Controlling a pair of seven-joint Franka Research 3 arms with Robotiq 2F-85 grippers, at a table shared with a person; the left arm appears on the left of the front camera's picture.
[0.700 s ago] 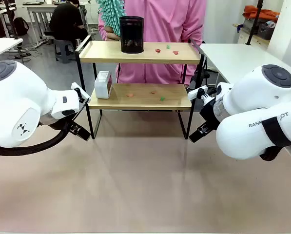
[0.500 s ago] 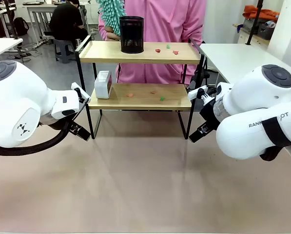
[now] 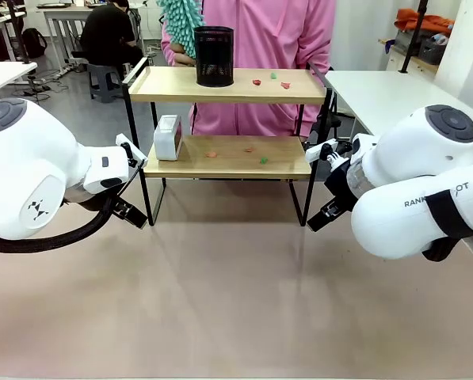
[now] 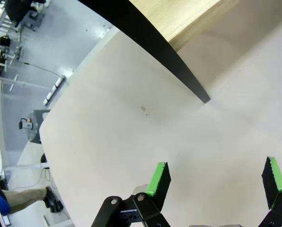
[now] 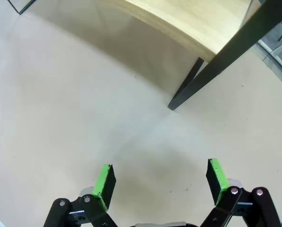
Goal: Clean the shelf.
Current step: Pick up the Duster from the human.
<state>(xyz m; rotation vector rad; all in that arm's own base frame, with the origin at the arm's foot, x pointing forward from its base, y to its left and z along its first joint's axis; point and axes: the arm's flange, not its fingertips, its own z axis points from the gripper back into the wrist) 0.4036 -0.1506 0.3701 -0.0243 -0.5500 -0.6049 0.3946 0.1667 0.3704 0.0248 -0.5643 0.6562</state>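
I'm holding the left claw (image 4: 216, 178) and right claw (image 5: 160, 182) wide open and empty, low over the table (image 3: 220, 301), flanking the shelf (image 3: 165, 84), which is standing mid-table before the person (image 3: 268, 32). Cleaning isn't begun, I judge: scraps (image 3: 257, 81) are littering both boards, so next I'm reaching for the cup (image 3: 214, 55).

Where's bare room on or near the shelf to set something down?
Free: top board left of the mesh cup; right end of the lower board; tabletop before the shelf. Crowded with scraps: top board's right, lower board's middle.
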